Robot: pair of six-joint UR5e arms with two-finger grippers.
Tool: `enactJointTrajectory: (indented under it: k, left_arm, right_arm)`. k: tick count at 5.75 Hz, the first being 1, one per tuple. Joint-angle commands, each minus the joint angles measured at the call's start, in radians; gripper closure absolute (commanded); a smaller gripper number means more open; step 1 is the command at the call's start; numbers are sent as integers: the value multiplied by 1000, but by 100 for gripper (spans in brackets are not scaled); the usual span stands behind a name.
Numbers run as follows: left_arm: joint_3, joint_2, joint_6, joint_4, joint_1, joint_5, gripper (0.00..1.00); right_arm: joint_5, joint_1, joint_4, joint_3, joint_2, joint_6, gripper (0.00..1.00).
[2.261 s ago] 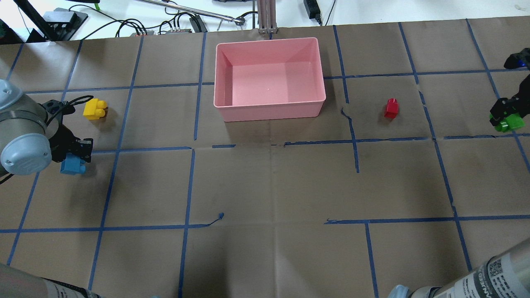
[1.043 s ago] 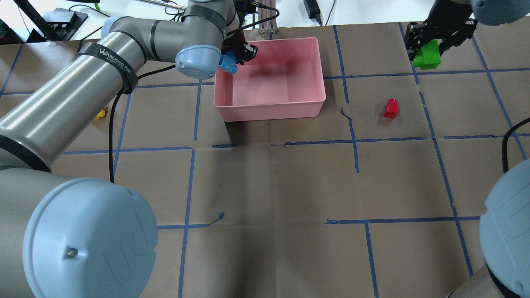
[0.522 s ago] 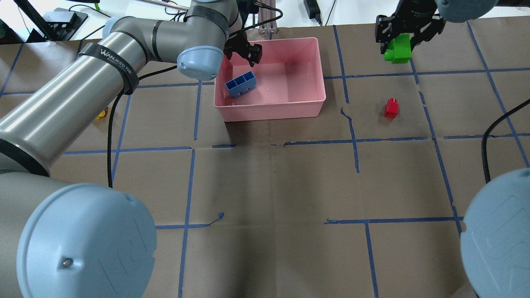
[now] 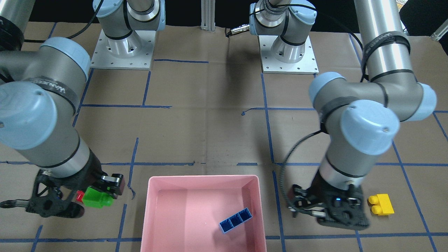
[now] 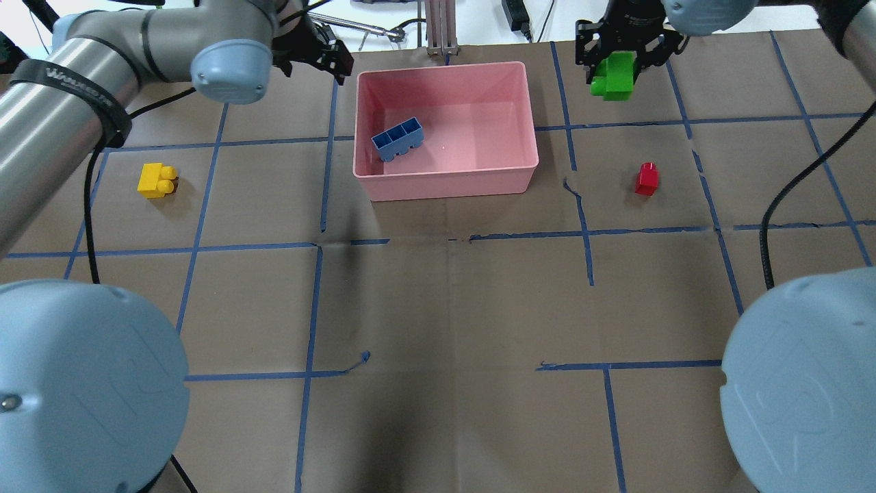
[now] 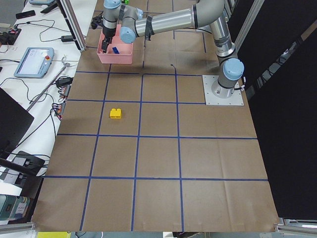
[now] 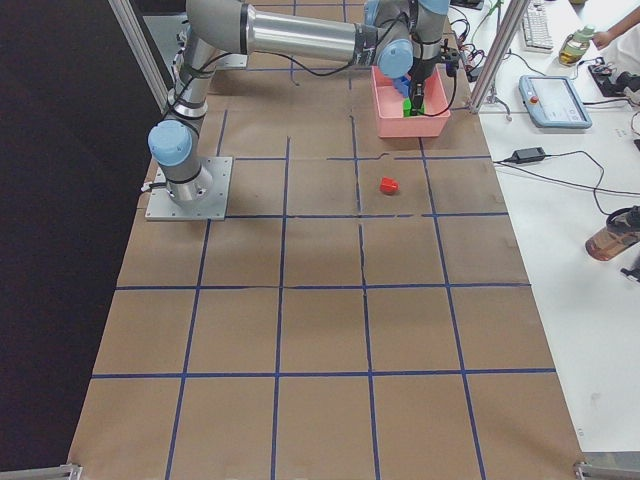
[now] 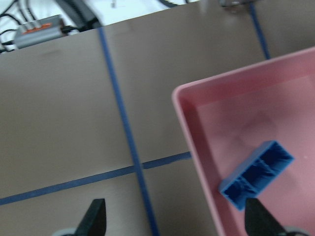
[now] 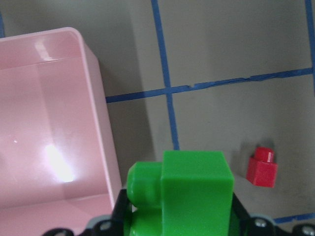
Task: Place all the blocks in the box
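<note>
The pink box [image 5: 445, 185] stands at the table's far middle. The long blue brick [image 5: 397, 139] lies in its left part, hollow side up; it also shows in the left wrist view [image 8: 256, 174]. My left gripper [image 5: 311, 58] is open and empty, just left of the box's far left corner. My right gripper [image 5: 619, 65] is shut on the green brick [image 5: 614, 75], held in the air right of the box; it also shows in the right wrist view [image 9: 187, 196]. The red brick [image 5: 646, 179] sits on the table right of the box. The yellow brick [image 5: 156, 181] sits far left.
Brown paper with blue tape lines covers the table. Cables and a metal post [image 5: 441, 27] lie just behind the box at the far edge. Both arms' elbows fill the near corners of the overhead view.
My left gripper let go of the blue brick into the box, then pulled back left off the box. My right gripper carried the green brick leftward toward the box.
</note>
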Motion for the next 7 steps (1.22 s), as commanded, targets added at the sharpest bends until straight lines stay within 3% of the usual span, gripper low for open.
enactJointTrajectory:
  k: [1,3,5,7]
  left_arm:
    - [-22,-20,14,-81,167,44,0]
    - [-33,-99,139,-67,312,76,0]
    - [-29,-166,154,-39,342,116,0]
    - [-35,-198,146,-41,344,119,0]
  right_arm:
    - [11,129,-13,-109,136,147,67]
    - [33,202,-78,-125,247,212,63]
    - [31,199,-73,-123,240,211,1]
    - [19,176,-41,-128,182,194,1]
